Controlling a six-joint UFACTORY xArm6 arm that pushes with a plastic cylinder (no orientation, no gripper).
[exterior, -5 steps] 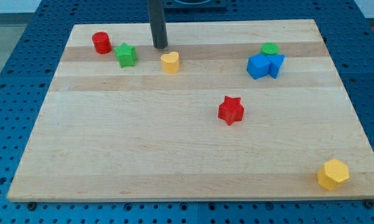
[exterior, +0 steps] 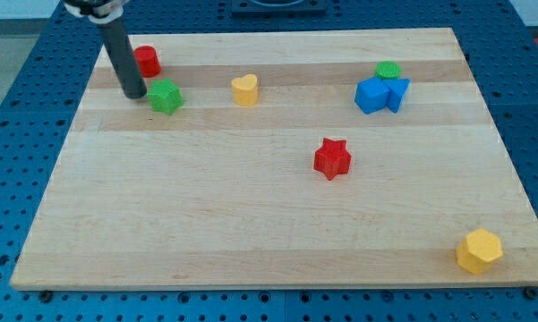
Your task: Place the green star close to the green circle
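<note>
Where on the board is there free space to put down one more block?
Free: the wide stretch between the red star and the view's left edge, and along the view's bottom up to the yellow hexagon. Crowded: around the green star, and the blue blocks.

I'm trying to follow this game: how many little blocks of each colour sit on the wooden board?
Red: 2, cylinder, star
Green: 2, star, circle
Yellow: 2, heart, hexagon
Blue: 2, cube, another block
Total: 8
</note>
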